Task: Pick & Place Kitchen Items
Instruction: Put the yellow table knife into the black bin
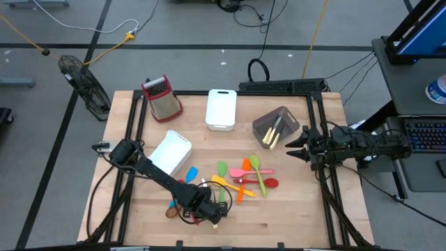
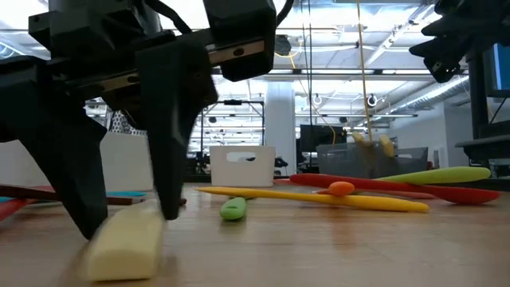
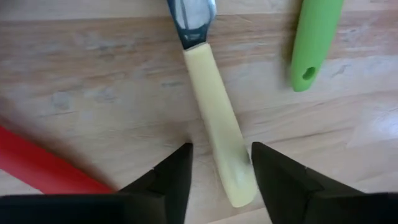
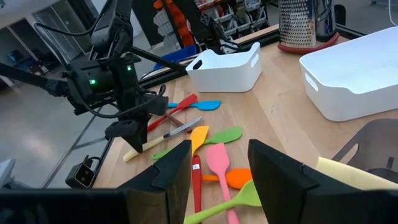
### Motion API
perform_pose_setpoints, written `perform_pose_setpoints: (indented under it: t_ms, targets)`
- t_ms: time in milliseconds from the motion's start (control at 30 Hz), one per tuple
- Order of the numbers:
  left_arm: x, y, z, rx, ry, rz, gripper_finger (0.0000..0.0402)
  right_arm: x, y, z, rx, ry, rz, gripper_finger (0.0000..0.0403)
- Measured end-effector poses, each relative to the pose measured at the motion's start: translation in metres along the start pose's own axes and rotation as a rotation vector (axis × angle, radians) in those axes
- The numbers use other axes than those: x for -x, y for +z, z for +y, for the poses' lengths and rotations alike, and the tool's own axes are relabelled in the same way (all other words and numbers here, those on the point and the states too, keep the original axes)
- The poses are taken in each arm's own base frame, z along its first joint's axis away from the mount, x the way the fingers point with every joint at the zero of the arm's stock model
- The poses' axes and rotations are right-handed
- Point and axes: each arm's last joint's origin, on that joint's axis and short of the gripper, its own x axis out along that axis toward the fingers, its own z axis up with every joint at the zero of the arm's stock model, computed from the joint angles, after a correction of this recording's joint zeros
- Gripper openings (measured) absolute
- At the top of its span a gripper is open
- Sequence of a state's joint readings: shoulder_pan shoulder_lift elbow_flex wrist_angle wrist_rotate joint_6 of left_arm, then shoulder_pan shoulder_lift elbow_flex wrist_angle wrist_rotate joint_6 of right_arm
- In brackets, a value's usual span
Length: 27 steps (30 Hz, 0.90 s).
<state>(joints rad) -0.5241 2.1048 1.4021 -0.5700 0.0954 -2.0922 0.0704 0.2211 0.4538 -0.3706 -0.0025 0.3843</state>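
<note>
A small toy knife with a cream plastic handle and a shiny metal blade (image 3: 214, 112) lay flat on the wooden table (image 1: 293, 216), near its front edge, the rounded butt of the handle pointing toward the left arm's wrist. The left gripper (image 3: 221, 177) stood low over that handle with its two dark fingers (image 3: 171, 177) spread, one on each side and reaching down to the wood; the handle sat closer to one finger, and whether they touched could not be told. A red utensil (image 3: 43, 165) lay just beside one finger, and the green handle with a hanging hole (image 3: 314, 43) lay a little farther off on the other side. Beyond, the heap of orange, pink, yellow, green and red spatulas and spoons (image 1: 247, 178) crowded the table's middle, with bare wood toward the front right corner. A white rectangular bin (image 1: 171, 153) sat beside the left arm. The right gripper (image 1: 296, 148) waited unclenched at the right edge, near a grey bin (image 1: 275, 125)
</note>
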Motion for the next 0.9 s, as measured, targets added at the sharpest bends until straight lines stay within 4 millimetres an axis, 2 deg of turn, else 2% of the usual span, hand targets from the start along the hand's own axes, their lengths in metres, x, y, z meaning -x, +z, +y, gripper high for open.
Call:
perform_pose_setpoints:
  t_ms: [300,600,900]
  targets:
    - [-0.0003,0.0014,0.0031,0.033,0.024,-0.025,0.0044,0.0001,0.0001,0.0000,0.000,-0.001,-0.001,0.0149]
    - [-0.0003,0.0002,0.0043,0.051,0.017,-0.041,0.0043,0.0001,0.0001,0.0000,-0.001,-0.001,-0.001,0.0152]
    - [0.0079,-0.0054,0.0057,0.066,-0.040,-0.087,0.0043,0.0001,0.0003,0.0001,-0.016,-0.001,-0.002,0.0153]
